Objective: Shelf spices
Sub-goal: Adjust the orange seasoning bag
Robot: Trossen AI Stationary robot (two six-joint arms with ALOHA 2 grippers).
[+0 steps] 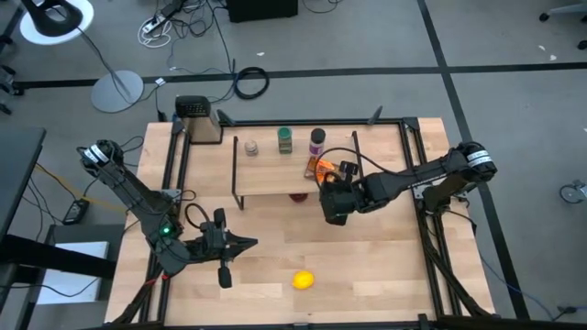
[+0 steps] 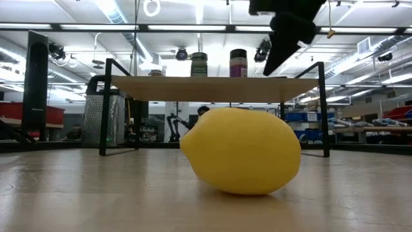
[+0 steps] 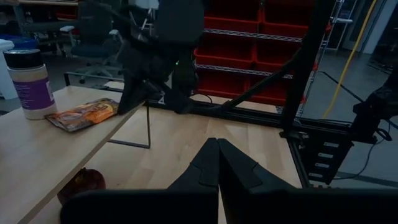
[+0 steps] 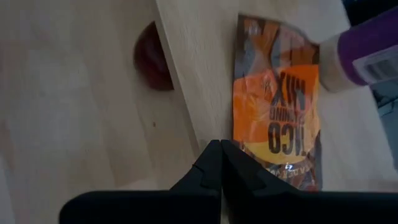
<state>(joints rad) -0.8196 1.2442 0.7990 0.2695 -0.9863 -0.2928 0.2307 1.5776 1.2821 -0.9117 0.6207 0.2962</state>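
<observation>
The left hand (image 1: 227,246) is held high over the worktop (image 1: 367,266) near its front left, well apart from the shelf (image 1: 266,179); its fingers are pressed together on nothing, so this arm looks parked out of the way. Just right of it, a yellow lemon (image 1: 303,280) lies alone on the bare wood near the front edge, no part of the job.

On the shelf, the jars stand upright in a row along the back edge: the pale beige jar (image 1: 249,146) at the left, the green jar (image 1: 285,139) in the middle, the purple jar with a black lid (image 1: 317,141) at the right. That line at the rear leaves the front of the board free for reaching in. The flat orange packet (image 4: 273,106) lies face up on the board just in front of the purple jar, near the shelf's right end. A small dark red round object (image 4: 152,65) sits on the worktop, partly under the shelf's front edge.

The right hand (image 1: 334,203) hovers just off the shelf's front right corner, beside the packet, its fingers closed together and empty. All four spices appear shelved, so the task looks essentially done.
</observation>
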